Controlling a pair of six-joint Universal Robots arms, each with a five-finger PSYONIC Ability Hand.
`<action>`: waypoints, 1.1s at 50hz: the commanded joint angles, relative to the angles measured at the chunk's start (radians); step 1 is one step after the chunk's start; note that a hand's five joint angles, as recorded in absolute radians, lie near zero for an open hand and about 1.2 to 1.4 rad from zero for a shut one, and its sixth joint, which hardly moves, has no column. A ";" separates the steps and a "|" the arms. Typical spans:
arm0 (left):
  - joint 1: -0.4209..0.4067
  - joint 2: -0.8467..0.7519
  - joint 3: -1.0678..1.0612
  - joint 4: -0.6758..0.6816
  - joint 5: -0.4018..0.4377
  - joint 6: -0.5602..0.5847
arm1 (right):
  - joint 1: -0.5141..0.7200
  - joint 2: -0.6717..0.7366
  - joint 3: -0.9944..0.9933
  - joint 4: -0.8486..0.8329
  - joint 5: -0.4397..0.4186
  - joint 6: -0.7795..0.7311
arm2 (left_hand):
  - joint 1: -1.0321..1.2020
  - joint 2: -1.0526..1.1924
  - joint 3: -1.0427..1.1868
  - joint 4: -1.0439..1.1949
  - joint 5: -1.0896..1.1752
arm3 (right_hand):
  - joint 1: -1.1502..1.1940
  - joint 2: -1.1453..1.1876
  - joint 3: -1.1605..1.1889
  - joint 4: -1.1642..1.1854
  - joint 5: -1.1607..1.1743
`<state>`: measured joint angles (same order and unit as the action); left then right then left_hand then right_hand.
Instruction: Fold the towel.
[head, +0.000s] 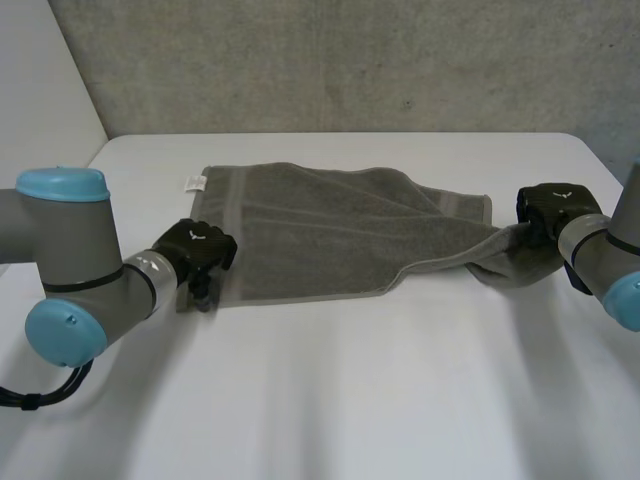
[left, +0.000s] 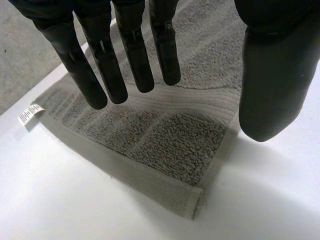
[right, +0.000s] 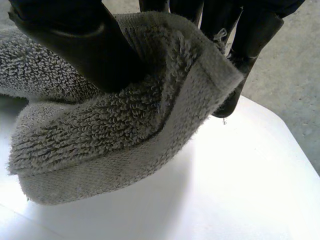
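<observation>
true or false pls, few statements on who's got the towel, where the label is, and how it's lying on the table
1. The right hand pinches one end of the towel between thumb and fingers. True.
2. The left hand is shut on the towel's near corner. False: its fingers are straight over that corner and grip nothing.
3. A white label sticks out at the towel's far corner on the left arm's side. True.
4. The towel hangs off the table's edge. False: it lies spread on the white table, with only the end in the right hand lifted.
</observation>
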<state>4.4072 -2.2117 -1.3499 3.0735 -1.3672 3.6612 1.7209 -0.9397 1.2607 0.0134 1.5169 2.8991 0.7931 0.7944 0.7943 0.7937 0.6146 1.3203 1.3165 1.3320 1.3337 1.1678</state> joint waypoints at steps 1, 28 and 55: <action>0.000 -0.025 0.015 -0.002 -0.010 -0.003 | 0.003 0.007 0.000 0.002 0.000 0.000 | -0.010 -0.011 -0.011 -0.011 -0.006 | 0.076 0.080 0.064 0.063 0.054; 0.000 -0.079 0.037 0.002 -0.012 -0.009 | 0.005 0.006 0.005 0.002 -0.001 -0.001 | 0.274 0.273 0.273 0.273 0.278 | 0.076 0.080 0.064 0.063 0.054; 0.001 -0.068 0.040 -0.002 -0.032 -0.009 | 0.006 0.007 0.009 0.002 0.000 -0.038 | 0.070 0.068 0.068 0.069 0.074 | 0.076 0.080 0.064 0.063 0.054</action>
<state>4.4083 -2.2883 -1.3112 3.0770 -1.3821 3.6505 1.7276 -0.9327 1.2701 0.0153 1.5172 2.8654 0.9708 0.9713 0.9701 0.9672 0.7968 1.3203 1.3165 1.3358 1.3337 1.1678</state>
